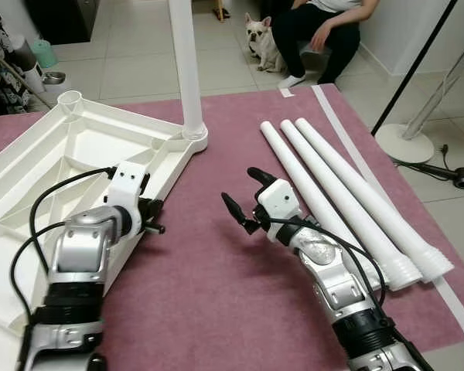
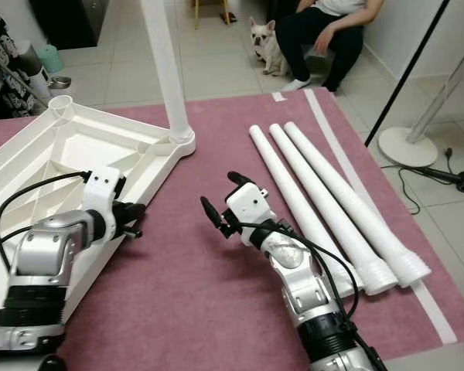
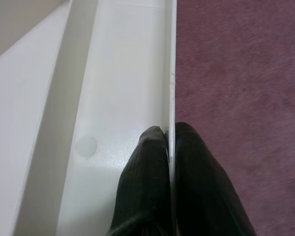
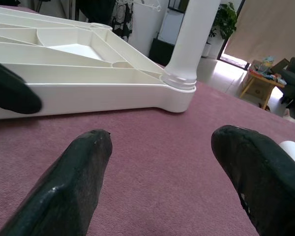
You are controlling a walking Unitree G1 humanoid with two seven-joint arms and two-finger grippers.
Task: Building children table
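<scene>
Lying upside down on the mauve carpet (image 1: 216, 301), the white tabletop (image 1: 39, 178) has one leg (image 1: 187, 69) standing upright in its corner socket, and its near rim is pinched between the pressed-together fingers (image 3: 142, 182) of the left gripper (image 1: 156, 218). The right gripper (image 1: 243, 197) hovers just above the carpet between the tabletop and three loose legs (image 1: 348, 201), its fingers spread wide and holding nothing. The loose legs lie side by side on the carpet to the robot's right, while a person (image 1: 325, 31) sits with a small dog (image 1: 261, 42) on the tiled floor (image 1: 139, 69) beyond.
</scene>
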